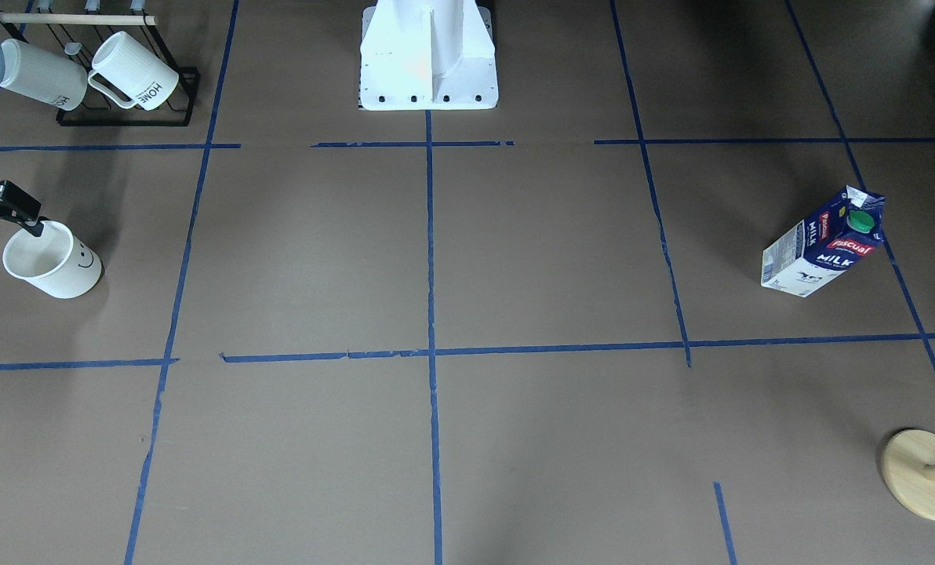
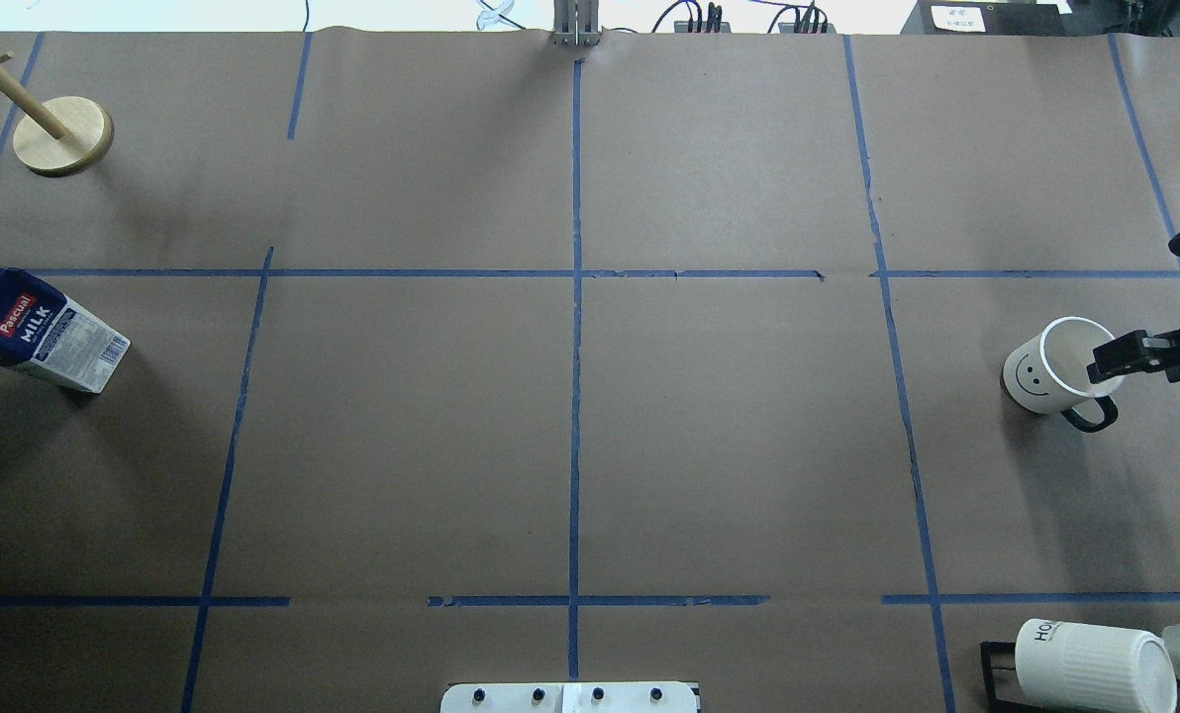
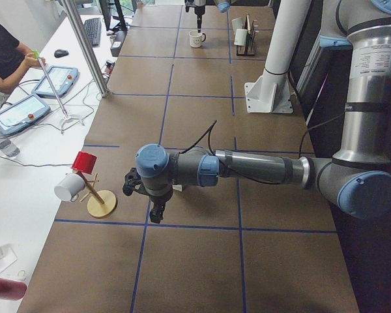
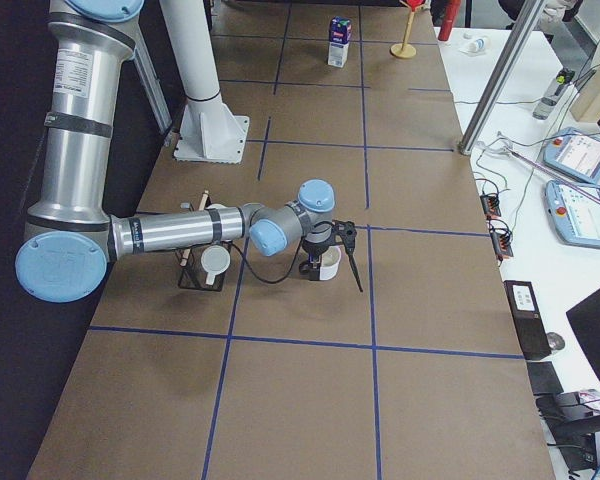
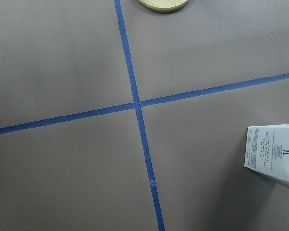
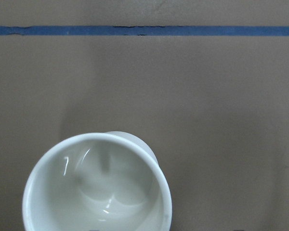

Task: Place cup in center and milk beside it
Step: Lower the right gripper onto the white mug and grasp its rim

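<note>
The cup [image 1: 53,260], a white mug with a smiley face, stands upright at the table's right end and also shows in the overhead view [image 2: 1045,368]. My right gripper [image 4: 336,268] hangs just above it, open, with one finger over the mug's mouth and the other outside its wall. The right wrist view looks down into the cup [image 6: 96,187]. The milk [image 1: 822,243] stands upright at the left end and shows in the overhead view [image 2: 41,335]. My left gripper [image 3: 153,203] hovers near the milk and I cannot tell its state. The center [image 1: 431,352] is bare.
A black rack with ribbed "HOME" mugs [image 1: 126,78] stands behind the cup, near the robot. A wooden mug tree base [image 1: 926,475] stands beyond the milk. The white robot pedestal [image 1: 428,59] is at the table's robot side. An operator sits at a side desk [image 3: 3,52].
</note>
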Robot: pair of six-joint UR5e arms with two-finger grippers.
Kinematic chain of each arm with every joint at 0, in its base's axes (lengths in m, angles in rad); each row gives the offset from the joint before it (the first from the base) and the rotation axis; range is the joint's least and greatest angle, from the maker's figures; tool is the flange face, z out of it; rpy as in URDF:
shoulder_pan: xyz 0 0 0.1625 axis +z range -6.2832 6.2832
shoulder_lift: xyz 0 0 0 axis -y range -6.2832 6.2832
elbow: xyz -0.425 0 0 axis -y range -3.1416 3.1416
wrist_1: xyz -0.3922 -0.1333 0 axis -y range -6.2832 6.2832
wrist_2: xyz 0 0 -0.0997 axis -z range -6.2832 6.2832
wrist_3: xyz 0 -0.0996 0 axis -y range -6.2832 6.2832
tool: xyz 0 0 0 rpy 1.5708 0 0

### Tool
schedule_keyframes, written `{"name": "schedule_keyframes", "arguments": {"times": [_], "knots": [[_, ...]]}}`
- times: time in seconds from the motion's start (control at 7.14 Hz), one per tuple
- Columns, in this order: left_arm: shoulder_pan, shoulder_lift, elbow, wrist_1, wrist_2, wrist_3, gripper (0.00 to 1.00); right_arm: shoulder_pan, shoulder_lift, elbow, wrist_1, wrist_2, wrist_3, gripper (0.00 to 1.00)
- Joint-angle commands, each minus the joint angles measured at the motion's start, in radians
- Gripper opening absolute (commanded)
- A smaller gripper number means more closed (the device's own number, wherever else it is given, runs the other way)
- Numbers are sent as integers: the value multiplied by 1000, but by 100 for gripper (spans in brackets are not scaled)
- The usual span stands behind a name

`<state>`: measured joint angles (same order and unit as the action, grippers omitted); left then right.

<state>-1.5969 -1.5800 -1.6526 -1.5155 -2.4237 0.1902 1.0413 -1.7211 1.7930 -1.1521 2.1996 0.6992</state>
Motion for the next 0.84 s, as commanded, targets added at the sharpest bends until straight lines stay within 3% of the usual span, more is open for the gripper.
{"name": "schedule_keyframes", "arguments": {"times": [0.0, 0.14, 0.28, 0.56, 0.7], "knots": [[-1, 0, -3, 0, -2, 2, 100, -6, 60, -69, 0, -11, 2, 81], [0, 0, -3, 0, -2, 2, 100, -6, 63, -81, 0, -11, 0, 36], [0, 2, -4, 0, -6, 2, 100, -6, 63, -80, 0, -9, -3, 3], [-2, 2, -4, -2, -8, 2, 100, -7, 61, -49, -3, -12, -15, 0], [-2, 8, -9, -2, -8, 2, 100, -32, 69, 24, -15, 2, -7, 0]]}}
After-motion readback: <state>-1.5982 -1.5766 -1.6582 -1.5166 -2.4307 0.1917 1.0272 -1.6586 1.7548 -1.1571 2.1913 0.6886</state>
